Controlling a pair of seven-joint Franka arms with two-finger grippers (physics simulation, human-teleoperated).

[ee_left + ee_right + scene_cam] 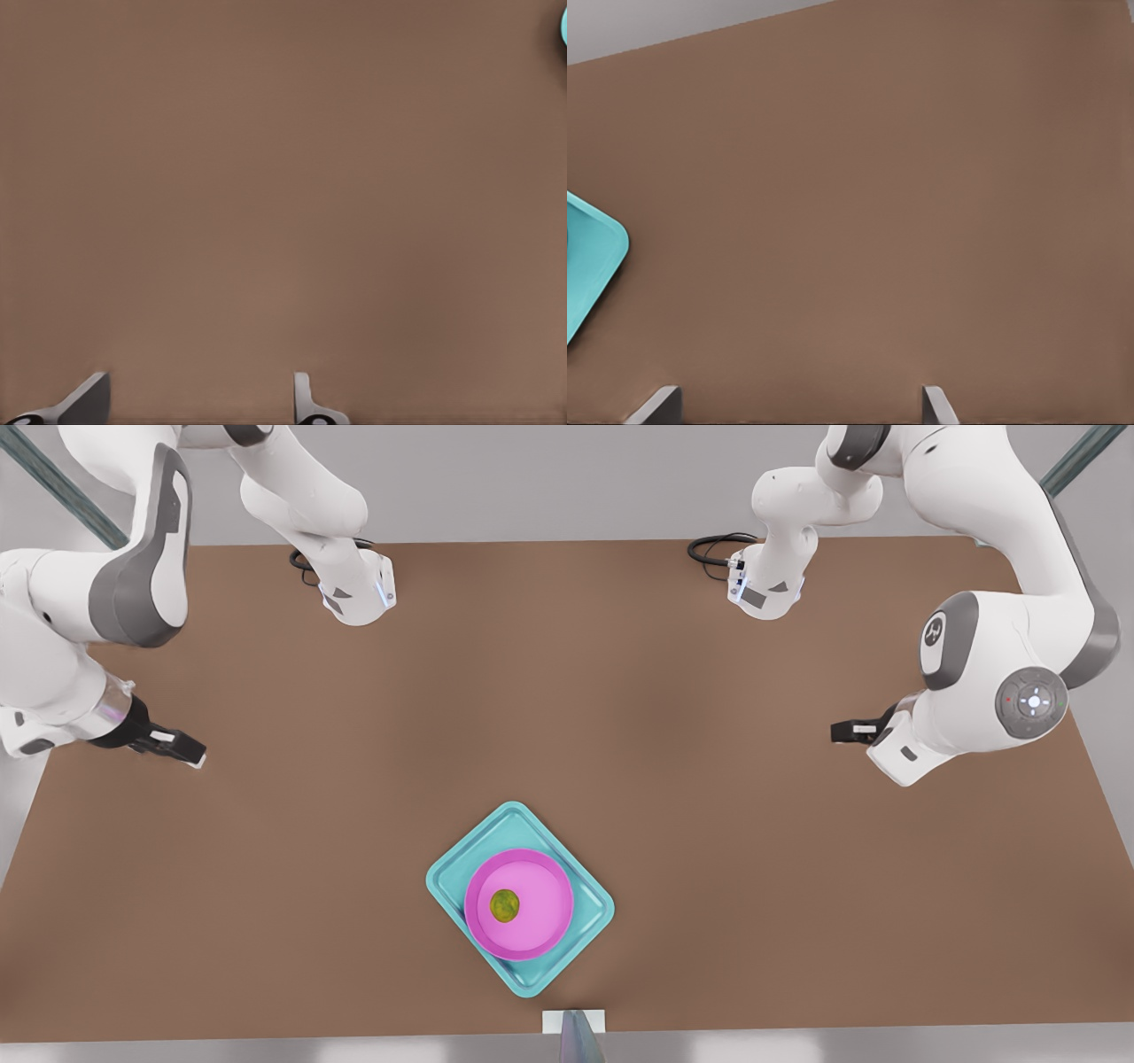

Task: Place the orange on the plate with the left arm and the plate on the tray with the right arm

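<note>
The orange lies in the magenta plate, a little off its middle. The plate rests inside the turquoise tray, which sits turned like a diamond near the table's front edge. My left gripper hovers open at the front view's left, far from the tray; its fingers stand apart over bare table, with a sliver of the tray beyond. My right gripper hangs open at the front view's right, also well away, and a tray corner shows past its spread fingers.
Brown table stretches wide between the two arms. Black cables coil by the arm bases at the back. A small white block sits at the front edge, just below the tray.
</note>
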